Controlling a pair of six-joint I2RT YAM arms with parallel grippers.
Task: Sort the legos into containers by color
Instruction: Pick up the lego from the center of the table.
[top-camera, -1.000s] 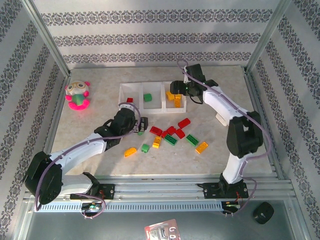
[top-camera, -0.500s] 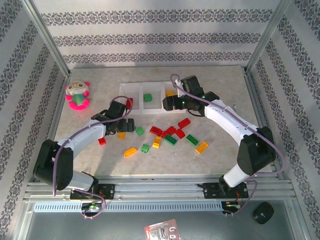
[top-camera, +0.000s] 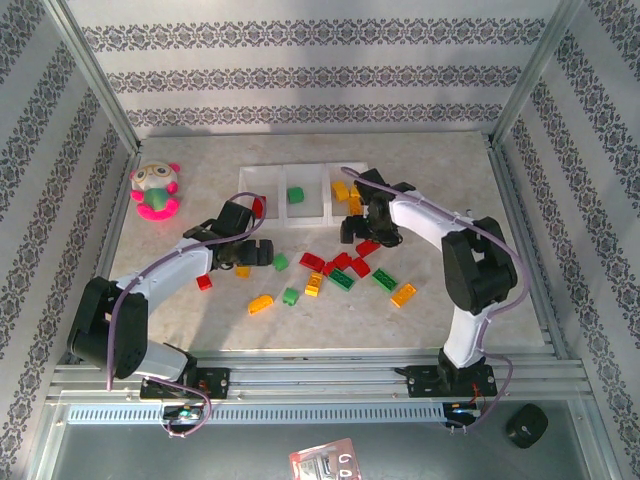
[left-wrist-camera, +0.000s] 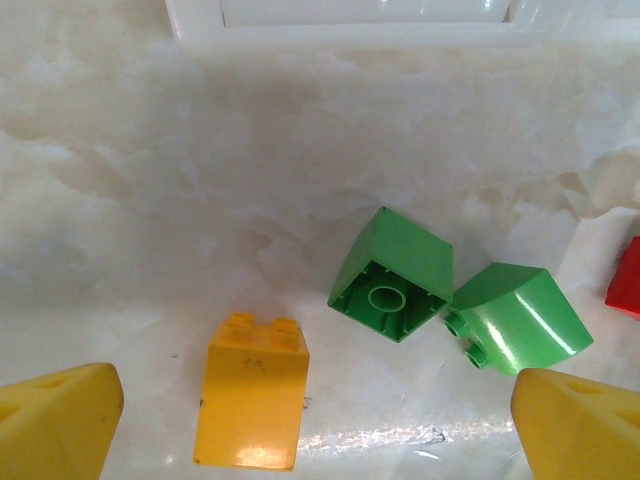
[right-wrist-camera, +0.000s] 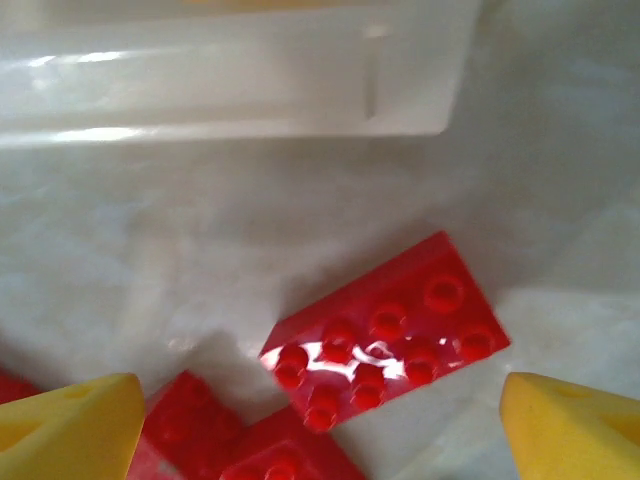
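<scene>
The left pincer (left-wrist-camera: 318, 430) hangs spread above a yellow-orange brick (left-wrist-camera: 252, 395) and two green bricks (left-wrist-camera: 395, 275). The right pincer (right-wrist-camera: 320, 430), likewise spread, hovers over a red brick (right-wrist-camera: 385, 335). Most legos (top-camera: 340, 270) lie mid-bench (top-camera: 330, 320), just before the containers (top-camera: 272, 185) nearer the far edge.

Legos (right-wrist-camera: 385, 345) red, green, yellow-orange; tray (top-camera: 252, 183) white (table (top-camera: 450, 180) marbled beige).

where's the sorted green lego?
Top view: green lego alone in middle compartment of the white tray; red brick in the left one, orange bricks in the right.
</scene>
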